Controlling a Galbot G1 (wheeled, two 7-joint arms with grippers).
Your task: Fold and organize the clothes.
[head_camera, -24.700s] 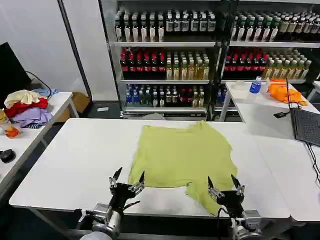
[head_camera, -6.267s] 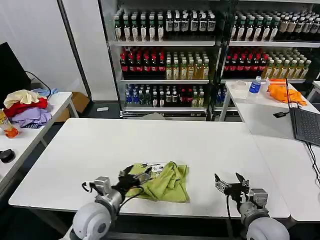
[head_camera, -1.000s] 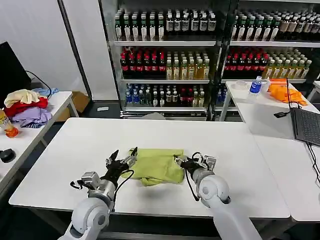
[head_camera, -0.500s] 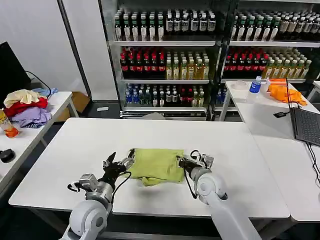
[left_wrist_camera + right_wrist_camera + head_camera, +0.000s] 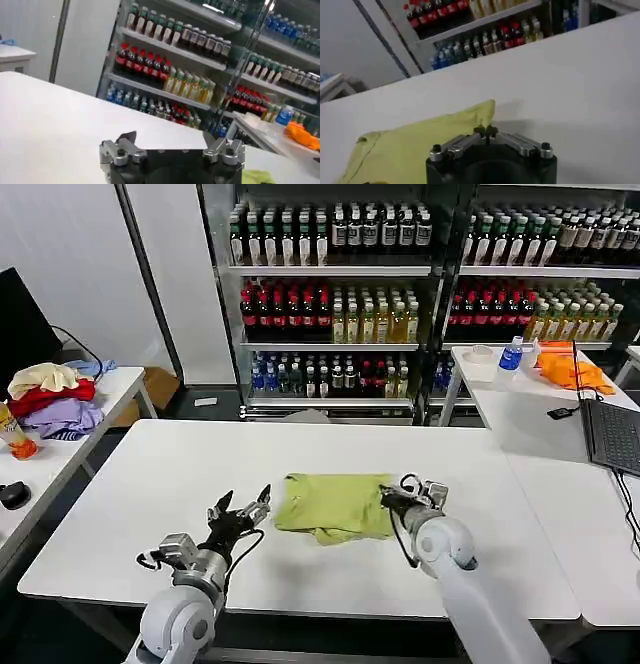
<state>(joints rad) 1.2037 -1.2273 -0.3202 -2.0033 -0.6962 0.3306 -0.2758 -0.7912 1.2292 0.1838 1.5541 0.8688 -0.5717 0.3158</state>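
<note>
The robot's right hand (image 5: pixel 385 495) sits at the right edge of the folded lime T-shirt (image 5: pixel 335 504), its fingertips pressed together in the right wrist view (image 5: pixel 487 131) and meeting at the edge of the fabric; whether any cloth is caught between them cannot be told. The left hand (image 5: pixel 240 512) hovers just beside the shirt's left edge with its fingers spread wide and nothing in them, the same spread fingers (image 5: pixel 125 139) showing in its own wrist view. The shirt lies as a compact, roughly rectangular bundle near the middle of the white surface (image 5: pixel 150 474), slightly rumpled along its near edge, with one corner poking toward the left hand. Judged from how it lies, the folding looks nearly done and the step in hand is tidying or shifting the bundle into place. The next move likely calls for a gentle nudge or smoothing along the near edge, light enough that the thin fabric does not slide open. Drink-stocked shelves (image 5: pixel 330 294) line the back wall, and a pile of cream, red and lavender clothes (image 5: pixel 52 399) rests on a side surface well apart.
</note>
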